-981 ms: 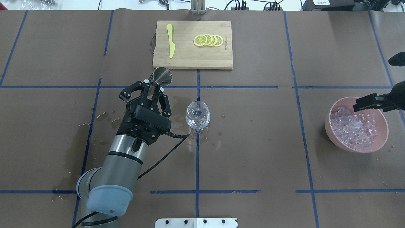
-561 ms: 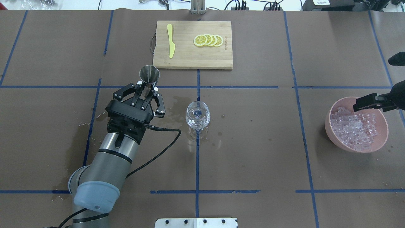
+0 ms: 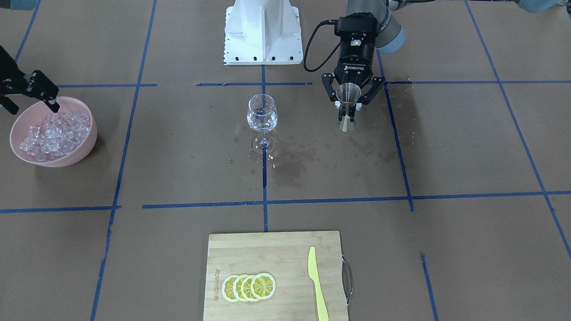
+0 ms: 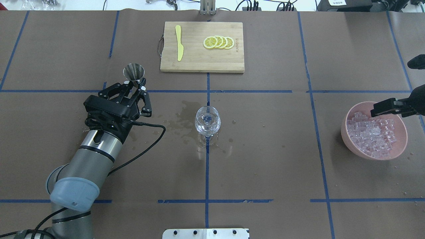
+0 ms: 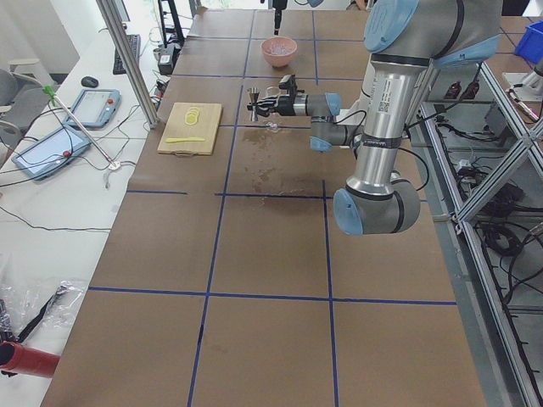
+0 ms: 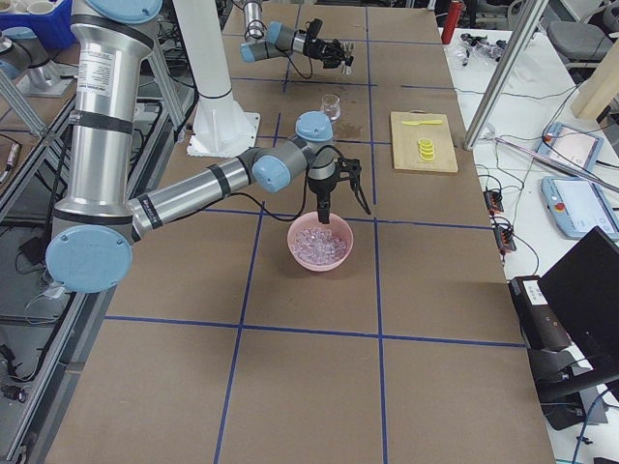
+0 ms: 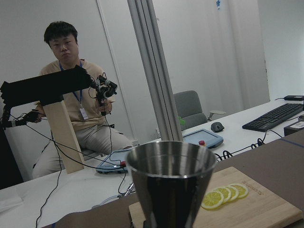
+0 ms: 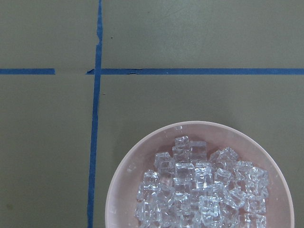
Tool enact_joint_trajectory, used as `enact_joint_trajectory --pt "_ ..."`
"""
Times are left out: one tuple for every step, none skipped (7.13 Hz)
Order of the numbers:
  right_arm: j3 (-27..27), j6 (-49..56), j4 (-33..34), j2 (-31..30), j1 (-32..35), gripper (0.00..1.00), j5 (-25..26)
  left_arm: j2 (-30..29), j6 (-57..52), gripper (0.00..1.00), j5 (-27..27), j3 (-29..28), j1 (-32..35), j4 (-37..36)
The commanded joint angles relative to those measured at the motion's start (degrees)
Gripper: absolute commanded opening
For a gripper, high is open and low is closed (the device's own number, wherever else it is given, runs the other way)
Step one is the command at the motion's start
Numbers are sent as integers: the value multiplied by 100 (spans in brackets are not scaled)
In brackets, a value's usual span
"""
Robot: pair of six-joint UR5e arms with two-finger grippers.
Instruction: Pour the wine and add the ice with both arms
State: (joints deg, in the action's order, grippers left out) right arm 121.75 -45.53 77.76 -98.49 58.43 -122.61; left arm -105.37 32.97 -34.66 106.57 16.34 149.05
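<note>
**Wine's in the glass, ice is up next**

Left gripper [image 4: 134,87] is clamped on the steel jigger [image 4: 133,71], which is upright and held well off to the left of the wine glass [image 4: 207,121]. The wine [image 4: 207,125] sits low in that glass mid-table, with splashes on the paper around it, so I'd call the pour done. Right gripper [image 6: 343,208] hangs over the pink bowl [image 4: 401,146] way out right, fingers spread and empty, with the ice [image 4: 373,134] heaped inside. Next it has to dip in, pinch a slippery cube and carry it left to the glass without knocking it.
</note>
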Motion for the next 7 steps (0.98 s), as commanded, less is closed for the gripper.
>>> enact_joint_trajectory --pt "-20 0 2 -4 -16 100 26 864 262 0 -164 450 149 2" --pt "-37 9 -7 -21 -51 100 61 1165 393 0 -164 626 150 124" --pt "-38 9 -7 -47 -121 100 227 1551 411 0 -164 637 141 542" --pt "-38 26 -7 -74 -165 100 385 1807 420 0 -155 637 141 903" --pt "-72 26 -329 -283 -209 100 543 1818 429 0 -147 637 141 916" --pt "-264 -26 -1054 -520 -262 100 597 1827 429 0 -147 637 150 916" --pt "-492 0 -1331 -601 -271 100 589 1897 429 0 -147 637 150 924"
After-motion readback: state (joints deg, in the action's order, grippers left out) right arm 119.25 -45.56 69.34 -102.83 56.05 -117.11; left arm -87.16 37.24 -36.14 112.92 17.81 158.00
